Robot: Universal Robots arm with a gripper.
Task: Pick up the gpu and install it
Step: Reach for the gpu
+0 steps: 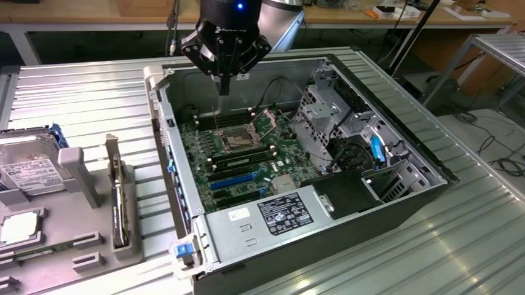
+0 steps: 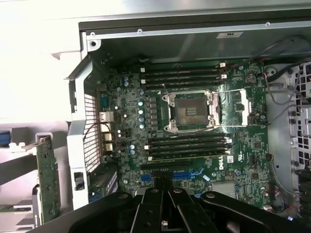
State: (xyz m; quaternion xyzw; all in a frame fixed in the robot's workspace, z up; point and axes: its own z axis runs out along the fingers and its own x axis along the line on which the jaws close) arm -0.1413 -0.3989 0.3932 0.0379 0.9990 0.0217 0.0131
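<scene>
Tool (image 1: 222,89) clenched on nothing above the open case (image 1: 174,153), clear of its walls, gpu (image 1: 120,196) upright in holder (image 1: 78,175) beside case

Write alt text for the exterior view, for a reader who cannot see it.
A shut, empty robot gripper hangs above the motherboard inside an open computer case. The gpu stands on edge in a grey holder at the exterior view's left.

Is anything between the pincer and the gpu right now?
Yes: the case's side wall. The pincer, shut, hangs over the motherboard; the gpu stands on edge outside that wall, on the exterior view's left.
</scene>
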